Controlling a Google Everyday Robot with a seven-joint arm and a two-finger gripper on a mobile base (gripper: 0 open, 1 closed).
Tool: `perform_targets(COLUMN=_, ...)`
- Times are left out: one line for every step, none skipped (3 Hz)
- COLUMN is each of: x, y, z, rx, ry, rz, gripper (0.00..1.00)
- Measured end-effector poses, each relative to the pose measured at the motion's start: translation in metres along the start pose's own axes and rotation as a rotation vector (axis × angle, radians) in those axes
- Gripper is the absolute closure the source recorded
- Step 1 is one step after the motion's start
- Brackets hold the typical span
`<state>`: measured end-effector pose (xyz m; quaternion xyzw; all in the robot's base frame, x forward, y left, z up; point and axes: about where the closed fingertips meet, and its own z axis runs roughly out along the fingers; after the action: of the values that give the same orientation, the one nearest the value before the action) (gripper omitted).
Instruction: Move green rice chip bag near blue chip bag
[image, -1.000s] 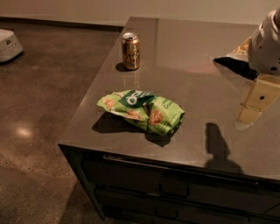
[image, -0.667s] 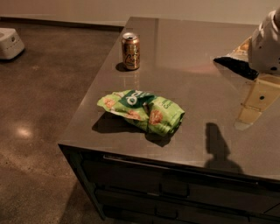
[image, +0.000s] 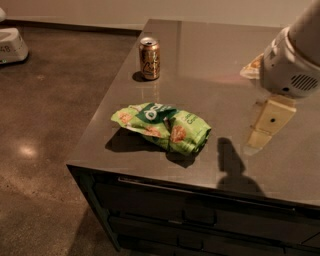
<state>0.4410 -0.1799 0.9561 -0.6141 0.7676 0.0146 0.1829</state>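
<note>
Your claw (image: 260, 137) has edged a little left toward the light-green wrinkly foil rice chip bag (image: 162, 127), which lies unmoved on the dark grey bench (image: 210, 60) well to its left, so the pickup isn't started; the claw is fully open.

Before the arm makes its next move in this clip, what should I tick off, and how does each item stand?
1. Green rice chip bag reachable: ok. It lies uncovered on the table, near the front left corner.
2. Gripper at the bag: not ok. It hangs to the right of the bag, apart from it.
3. Blue chip bag located: cannot tell. The arm covers that side, and only a pale scrap shows beside it.
4. Soda can out of the way: ok. It stands upright behind the bag, apart from it.
5. Bag fully supported: ok. It lies wholly on the table top.
</note>
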Motion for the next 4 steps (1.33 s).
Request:
perform_targets(x=-0.026, y=0.017, z=0.035, rx=-0.083, ry=-0.081, rz=0.025, gripper=0.0)
perform_targets(x=-0.044, y=0.029, z=0.06, rx=-0.145, ry=-0.123, rz=0.04, gripper=0.0)
perform_targets(x=-0.056, y=0.037, z=0.088, rx=-0.194, ry=-0.137, rz=0.057, gripper=0.0)
perform_targets(x=-0.063, y=0.036, z=0.112, rx=-0.209, ry=-0.144, rz=0.09, gripper=0.0)
